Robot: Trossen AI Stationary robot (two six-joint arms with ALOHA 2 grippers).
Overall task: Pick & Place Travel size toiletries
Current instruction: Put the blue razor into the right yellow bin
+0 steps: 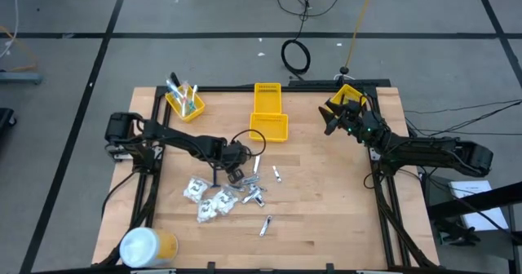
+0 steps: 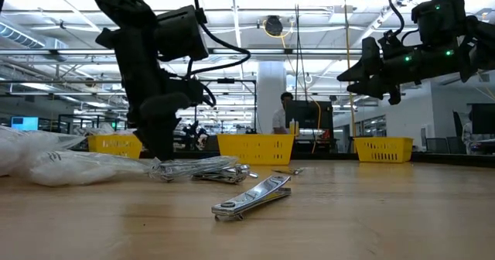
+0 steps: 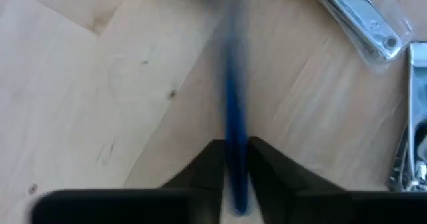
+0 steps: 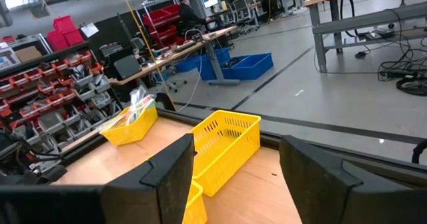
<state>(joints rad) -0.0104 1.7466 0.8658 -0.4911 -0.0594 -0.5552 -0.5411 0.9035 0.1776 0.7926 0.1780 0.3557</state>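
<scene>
Pale wooden table with dark frame rails, set on a grey floor marked with black lines. Behind it, a big open workshop: ceiling lights, shelving, benches, red and blue crates; one person far back.

Left gripper is down at the table near its middle, fingers pinched on a dark blue razor: a thin blue handle running straight out between the pads, blurred at its far end.

Just beside it lie silvery nail clippers in a loose heap, and white crinkly packets toward the left arm's side. One clipper lies apart, nearer the front edge.

Yellow bins: one at the back left holding upright toothbrushes, two in the back middle, one at the back right corner. A white-and-yellow cylinder stands at the front left corner.

Right gripper hangs in the air near the back right bin, jaws half open, holding nothing.
</scene>
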